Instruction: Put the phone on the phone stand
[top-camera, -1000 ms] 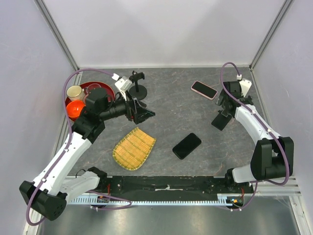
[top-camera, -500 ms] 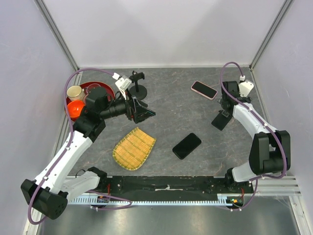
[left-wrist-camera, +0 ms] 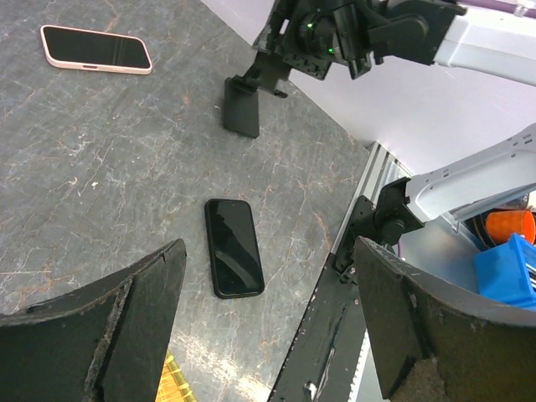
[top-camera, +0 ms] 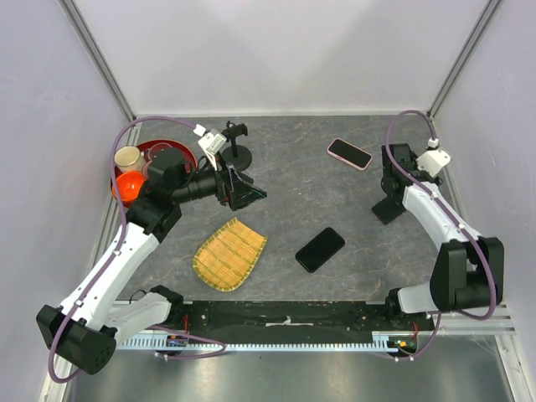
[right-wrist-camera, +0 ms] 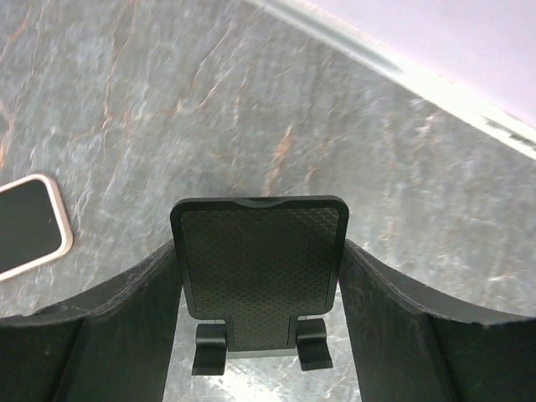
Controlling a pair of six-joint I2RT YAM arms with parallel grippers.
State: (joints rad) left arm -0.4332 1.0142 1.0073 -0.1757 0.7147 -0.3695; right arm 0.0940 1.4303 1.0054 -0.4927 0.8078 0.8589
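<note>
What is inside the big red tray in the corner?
The red tray holds a cream cup and an orange bowl. The left arm covers part of the tray, so anything under it cannot be seen.

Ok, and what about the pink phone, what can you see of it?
The phone is a slim rectangle with rounded corners, a black screen and a pale pink rim, like a soft case. It lies flat, screen up and dark, on the grey marbled table, toward the far right, turned slantwise. Nothing touches it. The right gripper, holding a flat black stand, is near but apart.
</note>
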